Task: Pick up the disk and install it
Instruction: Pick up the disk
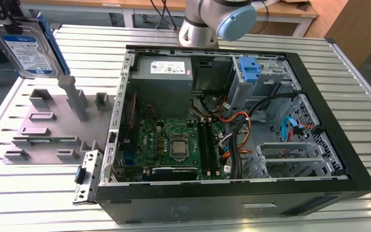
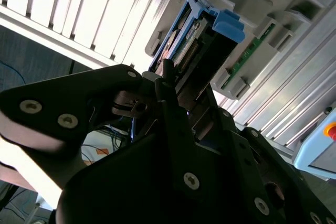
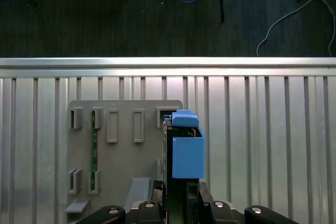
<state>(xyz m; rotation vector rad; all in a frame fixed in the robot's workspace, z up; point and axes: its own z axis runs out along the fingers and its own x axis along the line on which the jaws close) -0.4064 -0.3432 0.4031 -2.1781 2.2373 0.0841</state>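
The disk (image 1: 27, 48), silver-grey with a white-and-blue label and blue side rails, hangs upright in the air at the exterior view's upper left. It is above the grey fixture plate (image 1: 53, 123). My gripper (image 1: 13, 24) is shut on its upper end. In the first wrist view the disk's blue rail and tab (image 3: 187, 153) stick out from between the black fingers (image 3: 157, 211), over the edge of the fixture plate (image 3: 121, 150). In the second wrist view the disk (image 2: 191, 51) is seen edge-on with its blue tab (image 2: 229, 24) at the far end.
An open computer case (image 1: 340, 159) lies on the slatted metal table (image 1: 37, 188), with a motherboard (image 1: 172, 145), a grey power-supply box (image 1: 163, 70), loose cables (image 1: 240, 125) and a blue bracket (image 1: 250, 70) in the drive bay. The arm's base (image 1: 214, 21) stands behind the case.
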